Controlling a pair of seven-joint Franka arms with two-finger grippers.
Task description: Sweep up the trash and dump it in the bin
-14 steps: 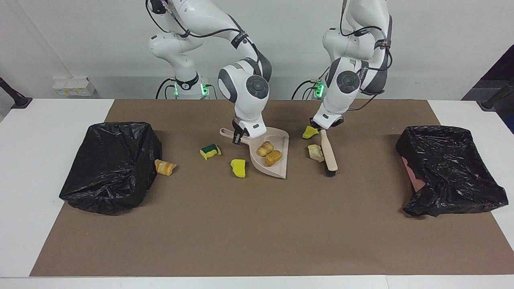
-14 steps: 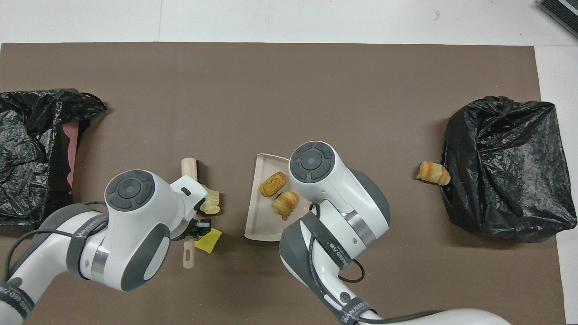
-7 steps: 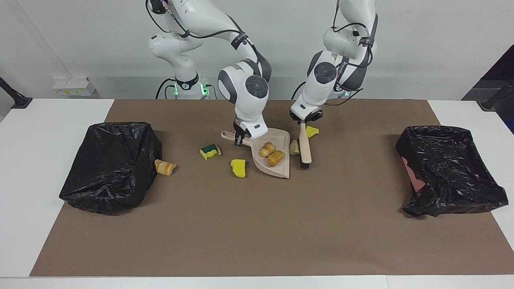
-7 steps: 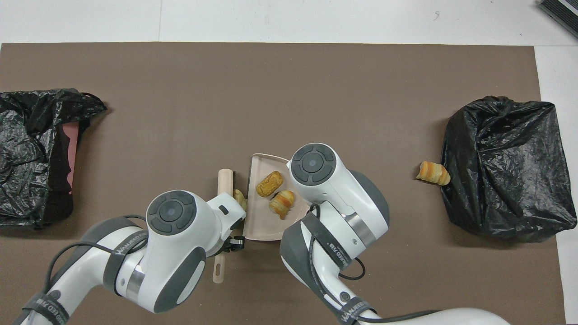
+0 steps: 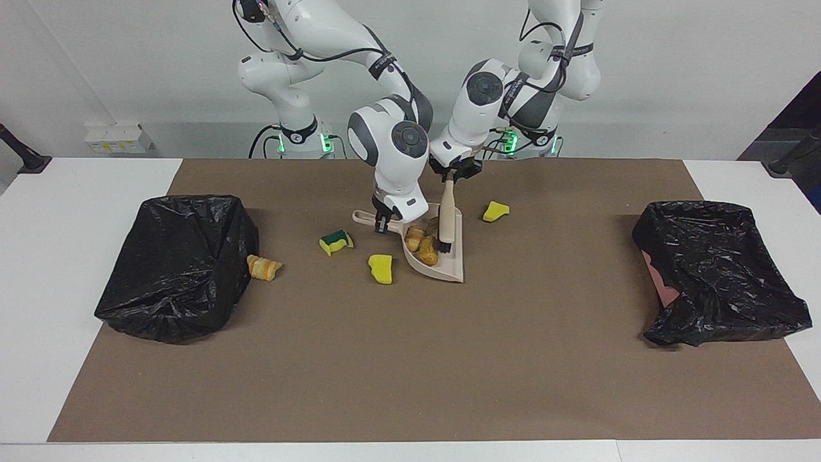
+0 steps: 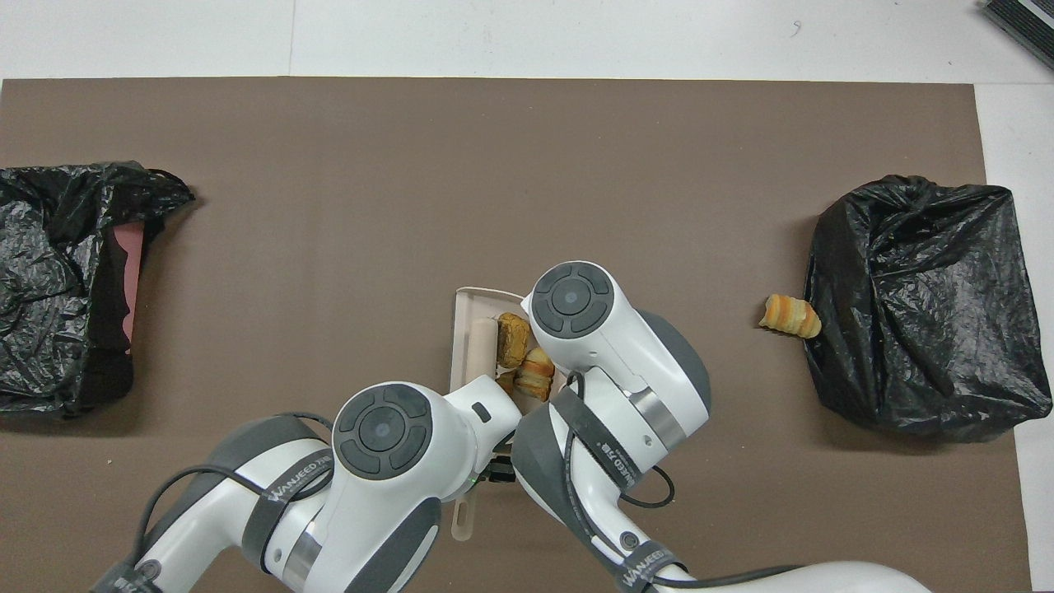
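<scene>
Brown mat | left gripper clamps brush | right gripper clamps dustpan handle | trash partly in pan, rest scattered | likely light, soft: sweep, don't pinch

Brush and pale lump now inside dustpan.

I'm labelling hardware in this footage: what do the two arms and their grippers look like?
Both arms are glossy white with rounded segments, dark grey joint bands and round dark grey joint caps. Black cables loop along each, held by black straps printed with white lettering. Green lights glow at both bases. The left gripper and the right gripper are small, with black fingers under white housings.
</scene>
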